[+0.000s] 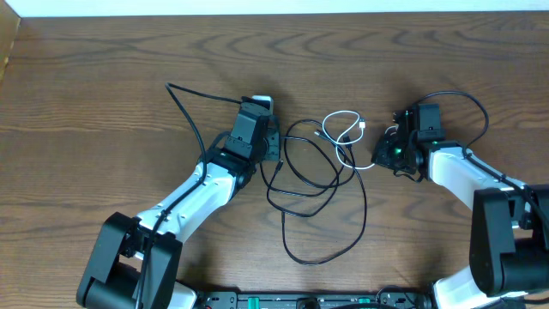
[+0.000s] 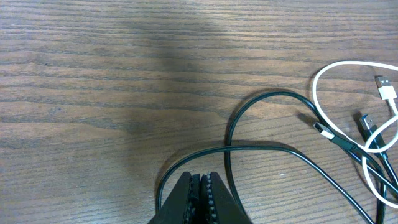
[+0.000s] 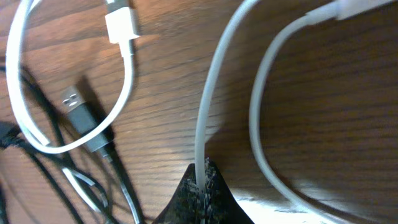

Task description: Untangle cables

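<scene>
- The bench [image 1: 103, 94] is dark brown wood with a strong grain running across the frame. It fills nearly all of the overhead view.
- A lighter wooden piece [image 1: 7, 47] shows in the upper left corner, and a pale strip [image 1: 257, 7] runs along the top edge beyond the bench. Little else of the room can be seen.
- There are two arms. The left arm [image 1: 197, 193] reaches from the lower left toward the centre.
- The left end effector [image 2: 199, 183] is closed, its fingers pressed flat together. A bend of the black cable [image 2: 255, 146] lies on the bench just past its tips.
- There are two cables, one black and one white. Both lie in the centre of the overhead frame, between the arms.
- The black cable is the longer one, spread in several loose overlapping loops from the centre down to the lower centre.
- The white cable [image 3: 199, 137] sits at the upper right of those loops, curled small and crossing the black one.
- Two plugs show in the upper left of the right wrist view: a white plug [image 3: 118, 26] and a grey plug [image 3: 78, 102]. They lie near each other on the bench.
- The right end effector [image 3: 200, 186] is clamped on a strand of the white cable, right of centre in the overhead frame.
- The right arm [image 1: 455, 167] comes in from the lower right.
</scene>
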{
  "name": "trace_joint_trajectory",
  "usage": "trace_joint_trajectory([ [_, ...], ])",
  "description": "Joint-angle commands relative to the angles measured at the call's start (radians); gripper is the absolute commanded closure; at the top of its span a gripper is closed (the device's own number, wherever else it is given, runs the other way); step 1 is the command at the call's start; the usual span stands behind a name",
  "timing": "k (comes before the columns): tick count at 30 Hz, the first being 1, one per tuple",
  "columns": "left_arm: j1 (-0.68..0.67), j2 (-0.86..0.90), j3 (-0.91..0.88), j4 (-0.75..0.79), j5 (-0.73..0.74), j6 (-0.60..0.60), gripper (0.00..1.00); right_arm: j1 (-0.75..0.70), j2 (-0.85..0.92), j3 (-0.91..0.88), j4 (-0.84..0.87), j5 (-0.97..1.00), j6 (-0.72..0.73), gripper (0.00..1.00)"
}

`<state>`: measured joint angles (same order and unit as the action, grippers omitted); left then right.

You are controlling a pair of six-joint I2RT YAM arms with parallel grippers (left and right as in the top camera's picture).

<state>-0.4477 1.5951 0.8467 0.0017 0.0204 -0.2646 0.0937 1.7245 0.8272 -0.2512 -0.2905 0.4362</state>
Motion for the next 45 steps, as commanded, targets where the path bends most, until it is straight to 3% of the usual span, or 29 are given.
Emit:
trace_joint_trajectory([
  [1, 0.003, -0.014, 0.013, 0.0, -0.004, 0.009, 0.92, -0.005, -0.107, 0.002, -0.004, -0.046, -0.053, 0.99],
  [14, 0.003, -0.014, 0.013, 0.0, -0.004, 0.009, 0.92, -0.001, -0.705, 0.002, 0.045, -0.045, -0.079, 0.99],
  [21, 0.003, -0.014, 0.013, 0.0, -0.004, 0.009, 0.92, -0.001, -0.9, 0.002, 0.125, -0.045, -0.29, 0.99],
  [27, 0.003, -0.014, 0.013, 0.0, -0.004, 0.009, 0.92, -0.001, -0.932, 0.002, 0.127, -0.009, -0.364, 0.99],
  [34, 0.003, -0.014, 0.013, 0.0, -0.004, 0.009, 0.92, -0.001, -0.877, 0.002, -0.002, 0.095, -0.363, 0.99],
  [42, 0.003, -0.014, 0.013, 0.0, -0.004, 0.009, 0.92, -0.002, -0.747, 0.002, -0.169, 0.591, -0.301, 0.99],
  [45, 0.003, -0.014, 0.013, 0.0, -0.004, 0.009, 0.92, -0.002, -0.689, 0.002, -0.209, 0.675, -0.299, 0.99],
])
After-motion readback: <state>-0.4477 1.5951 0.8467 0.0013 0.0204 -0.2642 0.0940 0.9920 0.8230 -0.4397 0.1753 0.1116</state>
